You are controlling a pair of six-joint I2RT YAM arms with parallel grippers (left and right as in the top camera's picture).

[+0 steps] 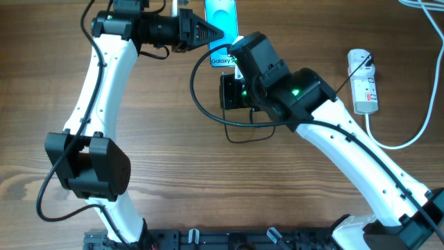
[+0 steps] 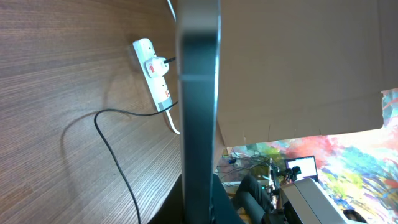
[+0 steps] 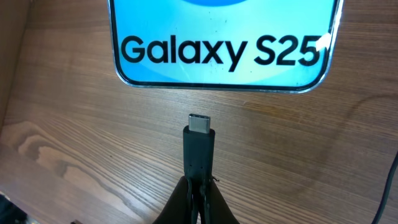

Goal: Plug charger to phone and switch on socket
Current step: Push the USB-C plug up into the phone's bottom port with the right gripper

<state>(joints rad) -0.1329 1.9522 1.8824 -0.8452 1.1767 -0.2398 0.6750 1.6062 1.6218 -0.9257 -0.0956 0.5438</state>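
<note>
A wooden worktop (image 1: 173, 173) was seen from above, with two robot arms reaching towards its far edge. The phone (image 1: 223, 17) was found at the top centre, its bright cyan screen turned upward and reading "Galaxy S25" at its near end. The left hand (image 1: 207, 31) was brought in from the side and was clenched on the phone's long edge. In the left wrist view the phone was seen edge-on, as a thin dark slab.

The right hand (image 3: 199, 190) was clamped on the charger (image 3: 199, 146), gripped by the black body of its small plug. The metal tip (image 3: 199, 122) was pointed straight at the middle of the phone's near edge. Tip and phone were still apart, with a narrow strip of wood showing between them. The charger's thin black cable (image 1: 193, 90) was looped over the worktop beneath the right arm.

The socket (image 1: 363, 87), a white power strip, was laid well apart from the phone, near the right edge. A plug was seated in it, and a thin black cable was led away from that plug. A thicker white cord (image 1: 402, 142) was curved off from the strip's near end.
</note>
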